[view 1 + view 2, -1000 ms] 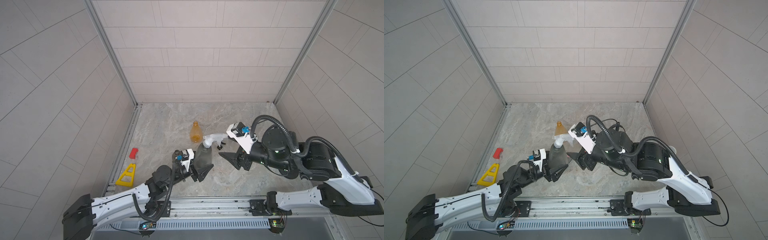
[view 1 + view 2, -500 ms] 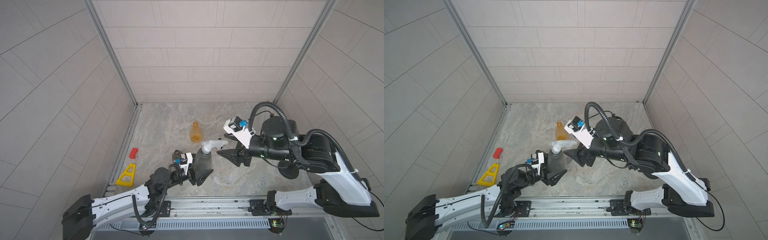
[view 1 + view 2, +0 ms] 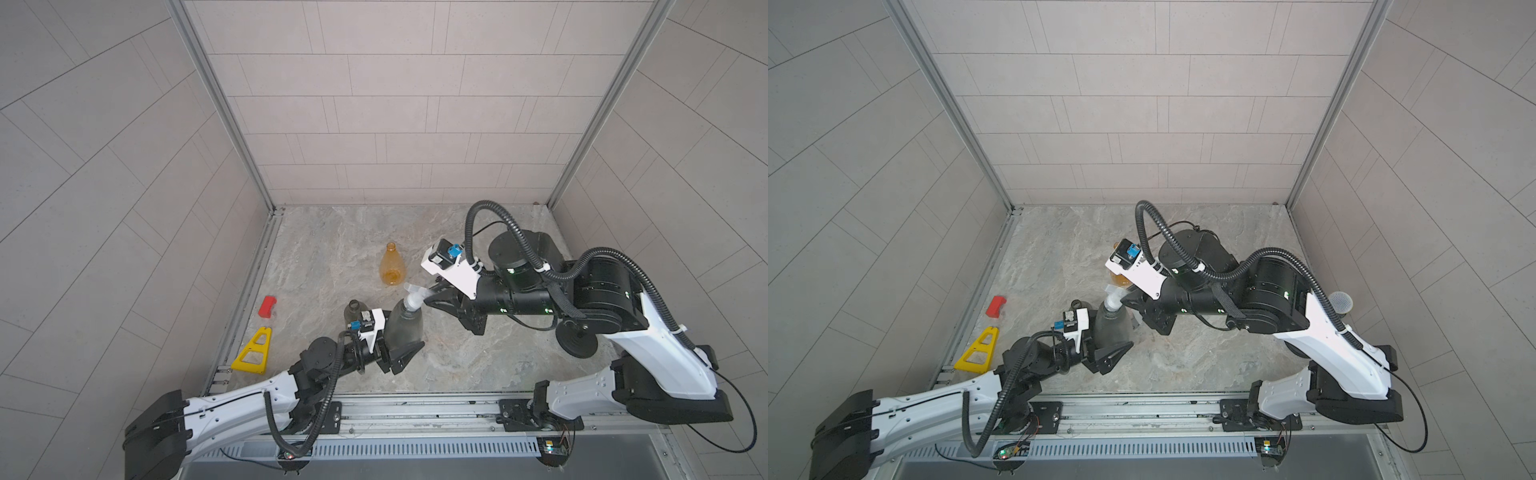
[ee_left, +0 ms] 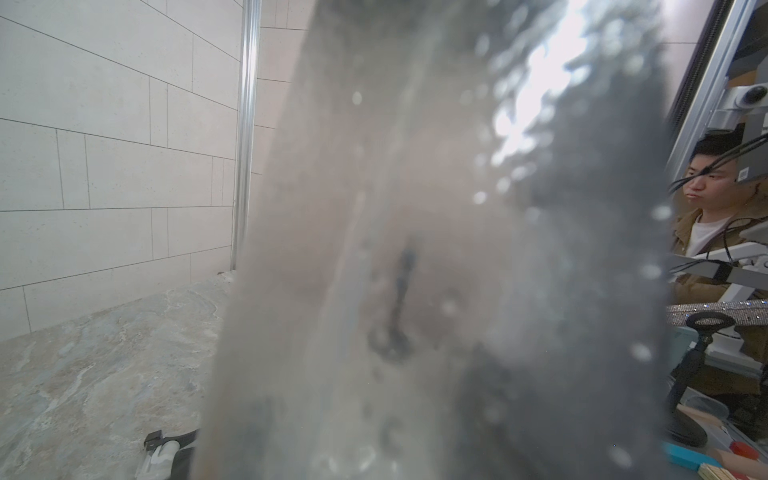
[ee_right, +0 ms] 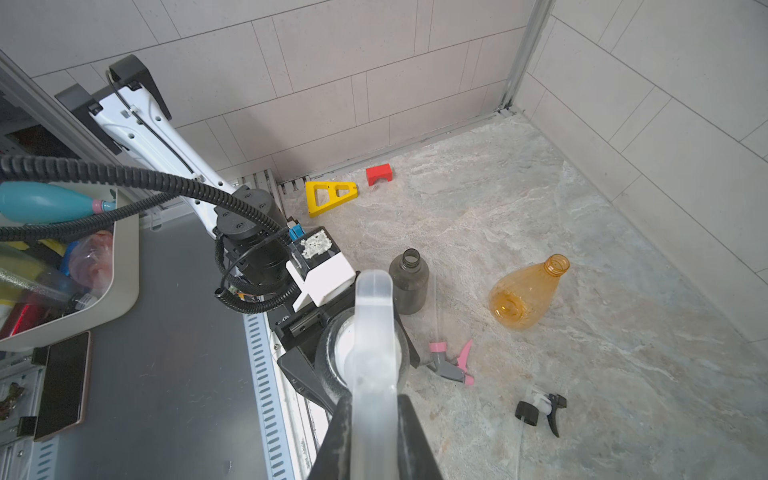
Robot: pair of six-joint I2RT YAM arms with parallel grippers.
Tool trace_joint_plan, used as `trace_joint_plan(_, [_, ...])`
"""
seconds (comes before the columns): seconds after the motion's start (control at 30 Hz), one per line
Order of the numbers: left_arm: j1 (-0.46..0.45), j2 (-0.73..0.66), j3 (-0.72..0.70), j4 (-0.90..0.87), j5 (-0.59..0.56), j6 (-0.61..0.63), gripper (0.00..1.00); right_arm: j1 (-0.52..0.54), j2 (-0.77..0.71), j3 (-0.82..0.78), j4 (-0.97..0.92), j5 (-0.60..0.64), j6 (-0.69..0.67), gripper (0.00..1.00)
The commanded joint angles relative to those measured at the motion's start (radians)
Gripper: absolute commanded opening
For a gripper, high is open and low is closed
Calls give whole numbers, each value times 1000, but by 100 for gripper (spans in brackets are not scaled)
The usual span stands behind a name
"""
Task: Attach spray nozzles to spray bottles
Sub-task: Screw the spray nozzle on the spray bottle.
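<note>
1. Two stray pieces lie at the left edge of the bench (image 3: 457, 365): a red block (image 3: 267, 306) and a flat yellow wedge (image 3: 252, 352) with cut-outs. Both are matte plastic and well apart from the bottles.
2. Next, a second grey bottle (image 3: 353, 309) stands upright with its neck open, just behind the left wrist camera.
3. The left pincer (image 3: 398, 347) is clamped on the wide base of a smoky, translucent, cone-shaped grey bottle (image 3: 405, 326), held upright.
4. An orange bottle (image 3: 390, 270) stands upright behind it, apart.
5. A frosted white nozzle (image 3: 412, 296) sits on the grey bottle's neck.
6. The right pincer (image 5: 374, 401) has its dark fingers closed on the nozzle's sides.
7. The right wrist view shows a pink nozzle (image 5: 451, 363) lying near the held bottle and a black nozzle (image 5: 540, 409) farther off, both on the marbled surface.
</note>
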Motion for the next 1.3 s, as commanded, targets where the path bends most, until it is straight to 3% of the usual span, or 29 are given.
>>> trace_joint_plan(0.0, [-5,-17,2,19,35,34,0,-2,26,33,-82,11,-12,5])
trace_joint_plan(0.07, [-7,-19,5,-9,42,51,0,-2,50,72,-126,13,-27,0])
trace_joint_plan(0.2, [-21,-29,8,-72,52,96,0,-3,86,119,-201,-3,-66,0])
trace_joint_plan(0.47, [-86,-47,26,-183,35,204,0,-48,90,95,-232,-135,-110,0])
trace_joint_plan(0.6, [-91,-74,23,-183,-11,199,0,-48,92,59,-216,-148,-74,0])
trace_joint_plan(0.77, [-92,-88,24,-167,-78,193,0,-44,60,-27,-128,-99,29,0])
trace_joint_plan(0.97, [-105,-110,24,-176,-179,211,0,18,72,-63,-115,76,244,0])
trace_joint_plan(1.13, [-114,-109,28,-186,-213,224,0,70,78,-102,-119,218,427,0])
trace_joint_plan(1.27, [-117,-122,27,-192,-225,224,0,71,35,-183,-47,249,544,1])
